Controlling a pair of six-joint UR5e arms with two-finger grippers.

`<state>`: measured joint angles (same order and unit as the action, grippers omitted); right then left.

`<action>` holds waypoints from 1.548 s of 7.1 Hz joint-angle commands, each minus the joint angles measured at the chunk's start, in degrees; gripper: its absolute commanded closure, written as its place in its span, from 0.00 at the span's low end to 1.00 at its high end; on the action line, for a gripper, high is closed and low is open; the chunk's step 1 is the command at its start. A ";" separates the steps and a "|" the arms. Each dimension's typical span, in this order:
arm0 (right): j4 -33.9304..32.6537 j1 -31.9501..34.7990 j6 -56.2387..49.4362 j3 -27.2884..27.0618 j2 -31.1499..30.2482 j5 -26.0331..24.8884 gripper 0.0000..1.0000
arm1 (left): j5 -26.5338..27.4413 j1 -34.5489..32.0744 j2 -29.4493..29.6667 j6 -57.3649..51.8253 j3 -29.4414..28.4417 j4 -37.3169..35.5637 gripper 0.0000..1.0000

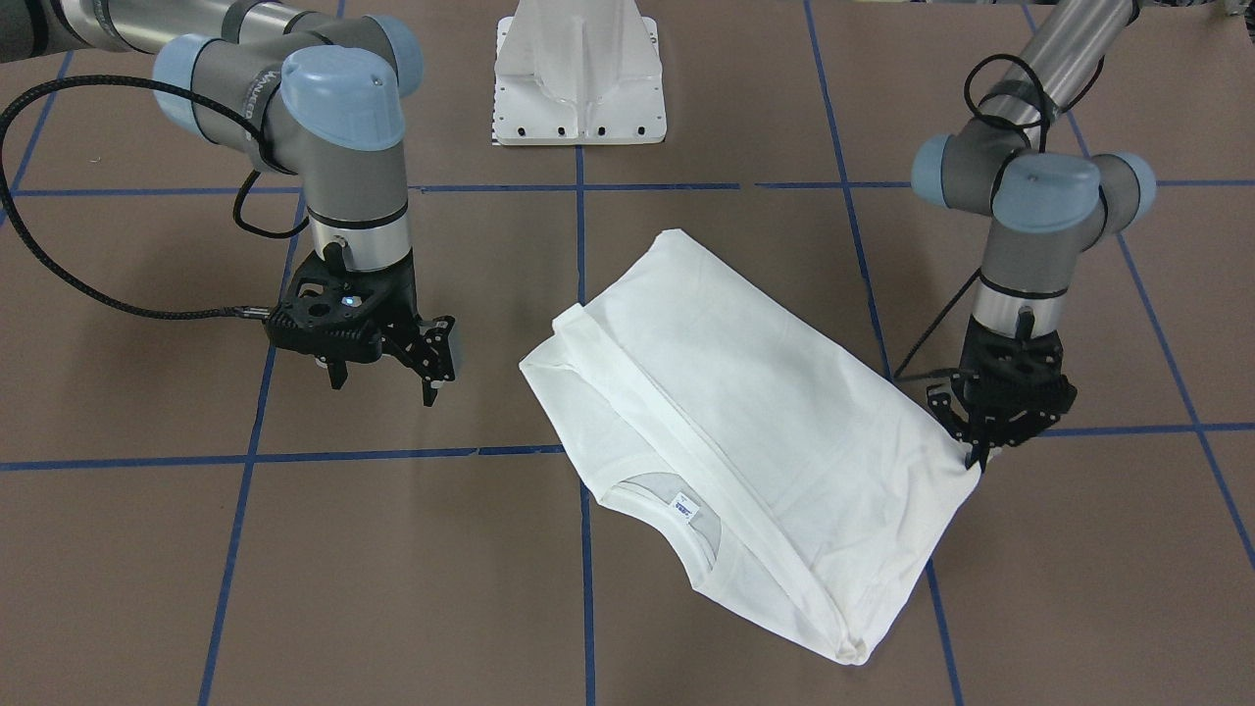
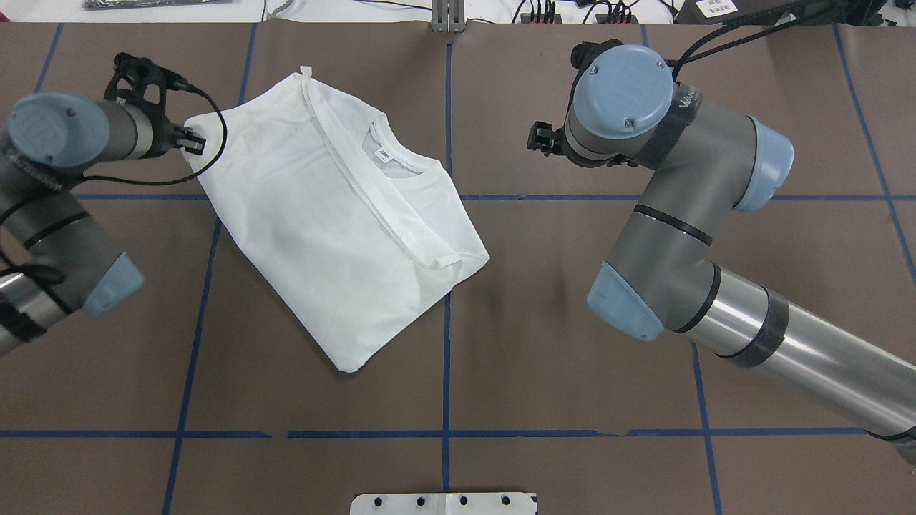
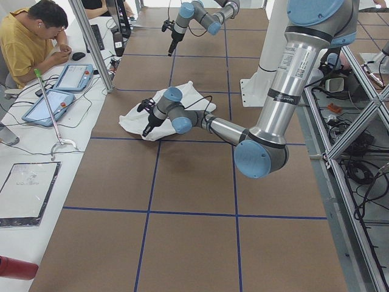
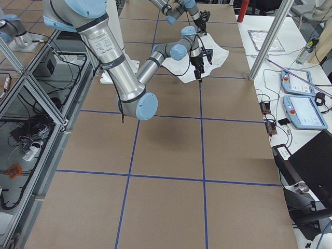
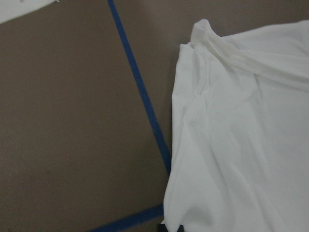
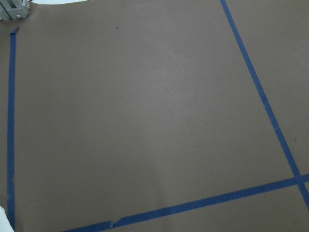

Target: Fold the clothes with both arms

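Observation:
The white T-shirt (image 1: pixel 745 422) lies folded on the brown table, its round collar and blue neck label (image 1: pixel 683 509) facing up; no printed text shows. It also shows in the overhead view (image 2: pixel 322 222) and the left wrist view (image 5: pixel 241 145). My left gripper (image 1: pixel 980 453) is shut on the shirt's side corner a little above the table, and the cloth is drawn towards it; it shows in the overhead view (image 2: pixel 187 141) too. My right gripper (image 1: pixel 384 384) is open and empty, hanging above bare table a good way from the shirt's other end. The right wrist view shows only table.
Blue tape lines (image 1: pixel 578 245) grid the brown table top. The white pedestal base (image 1: pixel 578 78) stands at the robot's side. An operator (image 3: pixel 30 36) sits past the far table edge with tablets (image 3: pixel 51 103) and upright frame posts (image 3: pixel 91 42).

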<state>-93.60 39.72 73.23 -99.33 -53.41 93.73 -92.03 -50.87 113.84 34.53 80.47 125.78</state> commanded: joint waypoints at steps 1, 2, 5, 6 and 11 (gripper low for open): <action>0.00 -1.30 2.34 -1.57 0.06 -0.12 0.00 | 0.18 -2.74 17.91 -1.57 -21.66 2.00 1.00; 0.00 -1.66 2.53 -1.66 0.15 -0.12 0.00 | 0.18 -3.10 21.47 -1.57 -26.81 3.50 1.00; -0.26 -4.20 10.21 1.39 4.25 -1.00 0.00 | -8.02 -4.67 15.74 -1.75 -17.95 7.91 0.00; -0.26 -5.43 17.75 6.98 9.07 -1.61 0.00 | -11.21 -5.20 13.44 -1.75 -15.28 8.17 0.00; 20.36 -9.92 30.66 39.45 23.18 -15.58 0.06 | -11.25 -5.30 8.77 -0.96 -9.38 8.61 0.00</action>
<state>-77.93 30.46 103.43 -64.90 -31.65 80.82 -103.25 -56.16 123.83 33.43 69.58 134.34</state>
